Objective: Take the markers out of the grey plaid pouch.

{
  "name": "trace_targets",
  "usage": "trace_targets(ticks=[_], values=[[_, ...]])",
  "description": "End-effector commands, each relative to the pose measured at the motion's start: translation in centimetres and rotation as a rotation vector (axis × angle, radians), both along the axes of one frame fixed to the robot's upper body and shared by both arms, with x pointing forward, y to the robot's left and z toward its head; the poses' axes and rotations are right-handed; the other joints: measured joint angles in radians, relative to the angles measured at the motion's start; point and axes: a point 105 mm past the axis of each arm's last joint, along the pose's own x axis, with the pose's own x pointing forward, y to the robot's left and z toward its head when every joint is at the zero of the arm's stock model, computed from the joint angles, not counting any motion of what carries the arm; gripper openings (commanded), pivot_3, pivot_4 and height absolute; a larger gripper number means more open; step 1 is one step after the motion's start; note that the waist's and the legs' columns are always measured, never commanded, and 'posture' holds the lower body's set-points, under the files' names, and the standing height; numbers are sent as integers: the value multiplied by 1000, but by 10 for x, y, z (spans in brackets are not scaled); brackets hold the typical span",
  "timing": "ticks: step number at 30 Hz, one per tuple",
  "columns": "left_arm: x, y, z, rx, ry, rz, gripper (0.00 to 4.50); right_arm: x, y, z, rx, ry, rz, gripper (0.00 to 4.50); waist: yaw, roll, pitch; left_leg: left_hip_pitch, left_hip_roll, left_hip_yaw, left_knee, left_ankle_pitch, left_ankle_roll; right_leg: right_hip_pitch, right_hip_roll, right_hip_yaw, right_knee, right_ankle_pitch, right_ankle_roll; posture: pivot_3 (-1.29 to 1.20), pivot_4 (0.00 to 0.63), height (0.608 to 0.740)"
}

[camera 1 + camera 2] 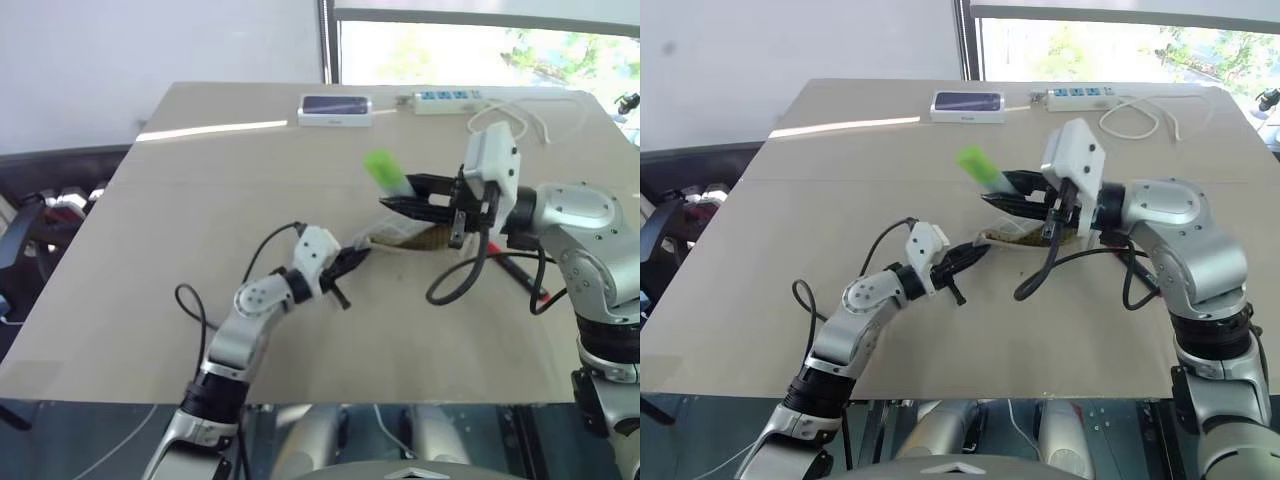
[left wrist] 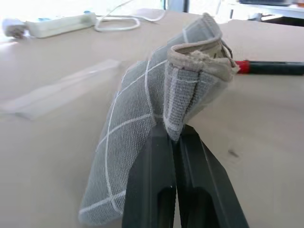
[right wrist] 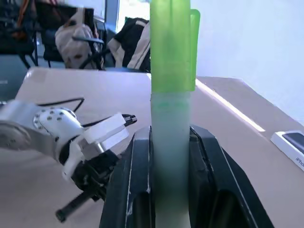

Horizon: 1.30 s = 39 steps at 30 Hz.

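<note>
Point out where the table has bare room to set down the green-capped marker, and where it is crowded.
Free: the wide bare stretch of table on the robot's left, between the left gripper and the white box; also the near edge. Crowded: around the grey plaid pouch, the right gripper holding the green-capped marker, and the red-ended marker with cables.

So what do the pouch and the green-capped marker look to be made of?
The grey plaid pouch: soft woven fabric, matte; the weave shows, and it folds limply where the left pincer pinches it. The green-capped marker, clamped in the right pincer: probably plastic, smooth; its cap looks slightly translucent, its barrel pale and frosted.
</note>
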Motion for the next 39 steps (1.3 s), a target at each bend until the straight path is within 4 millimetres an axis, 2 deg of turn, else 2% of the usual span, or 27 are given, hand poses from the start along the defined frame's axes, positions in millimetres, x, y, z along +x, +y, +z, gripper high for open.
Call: trace_targets(ticks=[1,4,6,9,11,13,17,18,20,26,29,32,34,39], values=[[8,10,14,-6,-72,53,0,11,-18,11,72,-10,-103,293,0,0,0,0,0,0,0,0,0,0,0,0,0,0,0,0,150,738],[11,22,17,1,-89,99,0,36,-50,-10,-78,-19,-294,293,2,0,0,0,0,0,0,0,0,0,0,0,0,0,0,0,150,738],[12,34,18,10,-84,143,0,49,-81,-36,-225,33,-429,293,6,0,0,0,-1,0,0,0,0,0,0,-1,0,0,0,0,150,738],[14,52,20,20,-73,198,0,52,-124,-73,-417,151,-572,293,3,0,0,-1,-1,1,0,0,0,0,-1,1,0,0,0,0,150,738],[14,61,21,40,-84,217,0,47,-137,-89,-479,199,-597,293,-1,1,0,-1,-1,1,-2,0,0,-1,-1,1,0,0,0,0,150,738],[14,70,21,58,-90,238,0,48,-146,-98,-506,213,-642,293,-9,1,0,-1,0,4,-4,0,0,-4,0,4,1,0,0,0,150,738],[13,82,20,88,-96,265,0,58,-168,-99,-555,143,-793,293,-16,1,0,-1,0,4,-4,0,0,-4,0,5,2,0,0,0,150,738],[11,84,20,93,-96,265,0,61,-175,-98,-570,123,-830,1093,-15,1,0,-1,0,4,-4,0,0,-4,0,5,2,0,0,0,150,738],[10,86,19,99,-93,266,0,63,-181,-96,-582,106,-870,1697,-14,1,0,-1,0,4,-4,0,0,-4,0,5,1,0,0,0,150,738],[6,88,17,106,-86,270,0,64,-183,-93,-600,58,-887,4381,-12,1,1,-1,0,4,-4,0,0,-4,0,5,1,0,0,0,150,738],[4,90,16,118,-85,275,0,62,-183,-82,-560,36,-899,4451,-12,1,0,-1,0,4,-4,0,0,-4,0,5,1,0,0,0,150,738],[1,93,13,137,-81,274,1019,57,-172,-71,-462,44,-860,4500,-12,1,1,-1,0,4,-4,0,0,-4,0,5,1,0,0,0,150,738],[-3,96,10,151,-80,274,1859,48,-159,-65,-362,89,-802,4500,-13,1,1,-1,0,4,-4,0,0,-4,0,5,1,0,0,0,150,738],[-10,114,3,192,-63,313,4321,14,-129,-70,-230,231,-642,4500,-1,1,1,-1,0,3,-5,0,0,-4,0,5,0,0,0,0,150,738]])
